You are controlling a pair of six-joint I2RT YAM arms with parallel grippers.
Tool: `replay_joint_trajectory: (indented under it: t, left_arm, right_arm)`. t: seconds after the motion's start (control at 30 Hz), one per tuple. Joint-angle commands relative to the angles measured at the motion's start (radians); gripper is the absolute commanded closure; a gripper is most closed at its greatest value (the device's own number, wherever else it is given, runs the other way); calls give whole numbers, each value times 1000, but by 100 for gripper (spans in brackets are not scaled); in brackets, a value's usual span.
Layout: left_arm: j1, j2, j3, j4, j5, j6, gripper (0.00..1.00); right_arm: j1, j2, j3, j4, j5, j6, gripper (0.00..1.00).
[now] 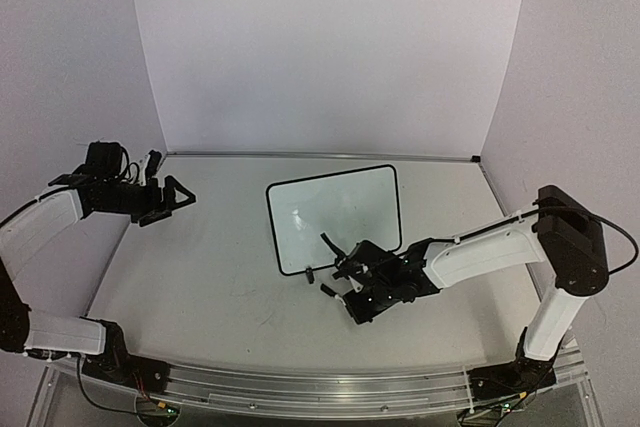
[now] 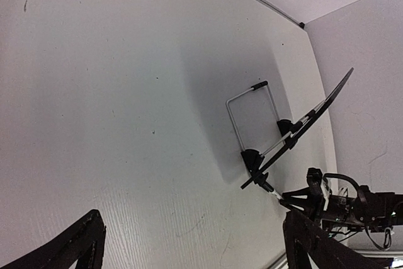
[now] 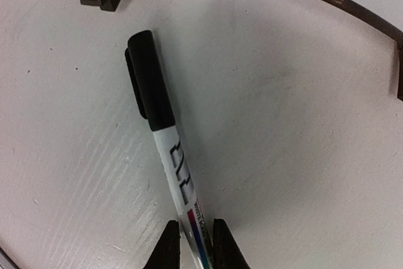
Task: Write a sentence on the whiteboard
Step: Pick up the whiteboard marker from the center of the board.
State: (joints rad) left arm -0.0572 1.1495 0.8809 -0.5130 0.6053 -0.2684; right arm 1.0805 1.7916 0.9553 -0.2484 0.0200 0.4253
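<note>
White walls, pale surface (image 1: 200,277), whiteboard (image 1: 335,212) looks blank. Your right claw (image 3: 196,234) is clenched on the capped marker (image 3: 176,162), left claw (image 1: 168,192) hangs released. Next you'd probably need that cap (image 3: 148,80) off.

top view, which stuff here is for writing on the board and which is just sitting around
For the job: whiteboard, propped up; capped marker; right gripper, jaws closed on the marker's barrel.
Just around: left gripper, jaws open, holding nothing, off to the left; table.
</note>
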Motion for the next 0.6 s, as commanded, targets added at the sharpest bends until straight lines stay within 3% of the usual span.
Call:
replay_joint_trajectory:
  t: [0.0,0.23,0.4,0.57]
  left_arm:
    - [-33,-68,-76,54,73,-107,3]
    - [-132,-150,-127,33,89,-195,3]
    - [-274,-186,-114,58,59,-296,3]
    - [-414,-166,-53,144,54,-388,3]
  right_arm:
    - [-1,20,13,7,-1,-13,96]
    - [18,-146,-27,34,-85,-135,100]
    - [51,-324,-33,62,-93,-200,100]
    - [62,-381,53,8,-77,-251,100]
